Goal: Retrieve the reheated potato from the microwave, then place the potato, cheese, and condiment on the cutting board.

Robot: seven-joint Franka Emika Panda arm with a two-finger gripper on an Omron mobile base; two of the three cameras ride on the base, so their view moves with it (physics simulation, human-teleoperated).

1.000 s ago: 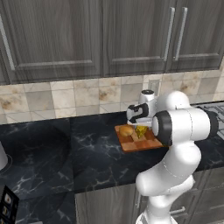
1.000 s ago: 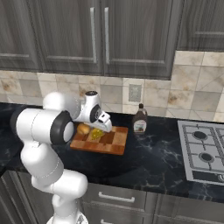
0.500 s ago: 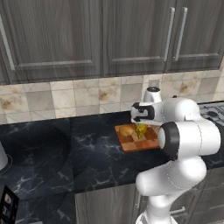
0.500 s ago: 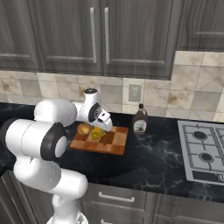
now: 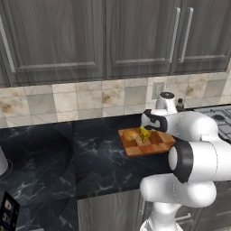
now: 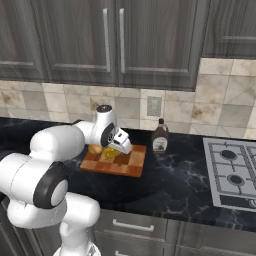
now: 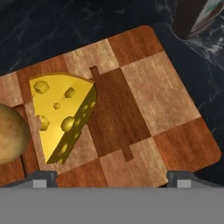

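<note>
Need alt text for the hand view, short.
A yellow cheese wedge lies on a checkered wooden cutting board, with a potato at the left edge. The open claw hovers above; a dark bottle stands off the board.

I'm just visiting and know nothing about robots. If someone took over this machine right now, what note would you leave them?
Tool: open, holding nothing, hovering above the cutting board.
Potato and cheese: lying on the board, side by side.
Condiment: standing on the counter beside the board, off it.
Done: potato and cheese placed.
Left: pick up the condiment bottle and set it on the free part of the board.
</note>
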